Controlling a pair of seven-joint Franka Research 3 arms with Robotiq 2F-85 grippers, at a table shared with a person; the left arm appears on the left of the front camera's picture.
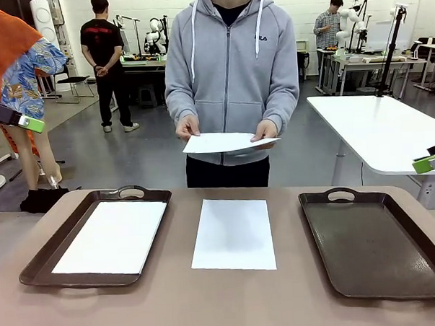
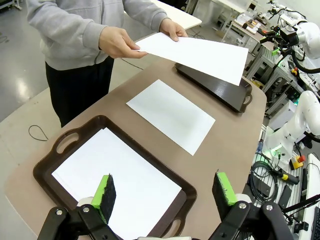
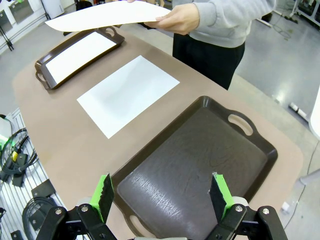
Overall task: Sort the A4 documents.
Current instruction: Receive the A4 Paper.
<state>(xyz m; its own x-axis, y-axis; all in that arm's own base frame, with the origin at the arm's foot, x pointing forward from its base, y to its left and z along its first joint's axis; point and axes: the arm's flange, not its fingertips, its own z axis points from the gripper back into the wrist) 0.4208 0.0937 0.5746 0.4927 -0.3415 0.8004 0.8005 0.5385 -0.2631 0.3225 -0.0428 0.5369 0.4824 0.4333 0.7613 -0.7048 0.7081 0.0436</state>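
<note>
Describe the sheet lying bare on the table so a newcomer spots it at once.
On the brown table, look between the left tray and the empty right tray. The middle sheet lies there, flat on the tabletop. Unlike the tray sheet and the held sheet in the person's hands, it sits in no tray and nobody touches it.

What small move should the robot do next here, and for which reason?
Probably lower the open right tool toward the loose sheet lying on the table between the trays. It lies flat and free, the right tray is bare, and the left tray already holds a sheet, while the person holds a third sheet.
</note>
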